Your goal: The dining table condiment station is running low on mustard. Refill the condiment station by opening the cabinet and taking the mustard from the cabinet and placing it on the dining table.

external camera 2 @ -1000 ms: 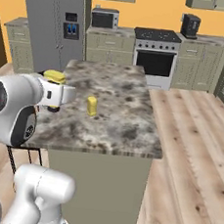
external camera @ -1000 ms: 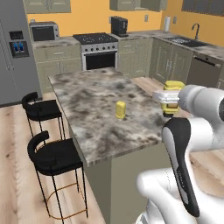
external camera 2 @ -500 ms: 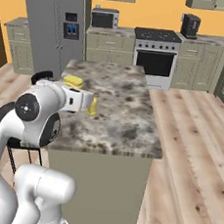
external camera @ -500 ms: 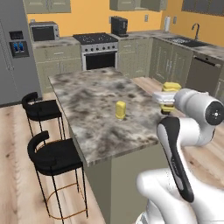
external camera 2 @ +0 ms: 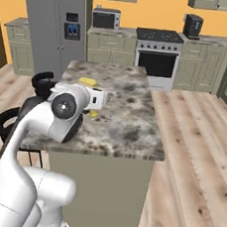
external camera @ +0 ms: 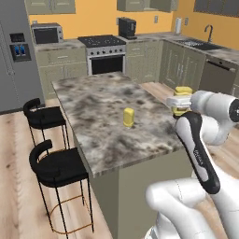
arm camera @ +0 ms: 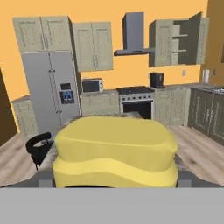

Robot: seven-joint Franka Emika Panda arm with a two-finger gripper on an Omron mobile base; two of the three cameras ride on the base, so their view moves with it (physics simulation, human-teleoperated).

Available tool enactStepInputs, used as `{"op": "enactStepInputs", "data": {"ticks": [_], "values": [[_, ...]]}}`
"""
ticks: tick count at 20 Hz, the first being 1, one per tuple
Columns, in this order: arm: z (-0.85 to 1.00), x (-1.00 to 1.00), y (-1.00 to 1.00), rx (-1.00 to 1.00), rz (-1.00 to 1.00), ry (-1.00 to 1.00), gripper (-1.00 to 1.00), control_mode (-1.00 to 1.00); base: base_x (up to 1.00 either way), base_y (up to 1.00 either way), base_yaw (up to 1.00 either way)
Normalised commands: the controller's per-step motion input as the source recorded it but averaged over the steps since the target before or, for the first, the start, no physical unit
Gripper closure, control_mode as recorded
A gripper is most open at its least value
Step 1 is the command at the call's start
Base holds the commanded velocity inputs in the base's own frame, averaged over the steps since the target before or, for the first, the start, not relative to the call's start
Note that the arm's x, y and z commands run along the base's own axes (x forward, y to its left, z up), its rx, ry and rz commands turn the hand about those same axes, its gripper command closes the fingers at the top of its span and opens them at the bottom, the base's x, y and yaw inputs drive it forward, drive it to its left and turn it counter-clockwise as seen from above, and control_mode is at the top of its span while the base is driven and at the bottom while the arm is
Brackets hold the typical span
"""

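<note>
The dining table (external camera: 107, 121) has a polished, mottled marble top; the mustard (arm camera: 116, 153) looks like smooth matt plastic; the floor (external camera 2: 195, 159) is pale wood planks.

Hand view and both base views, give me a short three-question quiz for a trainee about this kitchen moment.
1. True or false: the door of the cabinet on the wall stands open.
2. Pick one. What sits in the claw? A, the mustard. B, a mug. C, nothing.
3. In a few words: what stands by itself near the middle of the dining table?

Key: 1, true. 2, A. 3, a small yellow container.
</note>
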Motion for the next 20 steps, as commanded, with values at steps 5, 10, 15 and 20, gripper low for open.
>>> {"op": "enactStepInputs", "data": {"ticks": [5,10,15,20], "values": [[-0.46,0.48,0.00,0.00,0.45,0.00,1.00,-1.00,0.00,0.00,0.00],[-0.54,0.52,0.00,0.00,0.45,-0.05,1.00,-1.00,0.00,0.00,0.00],[-0.37,0.57,0.00,0.01,0.36,-0.04,1.00,-1.00,0.00,0.00,0.00],[-0.13,0.55,0.04,0.01,0.27,0.01,1.00,-1.00,0.00,0.00,0.00]]}}
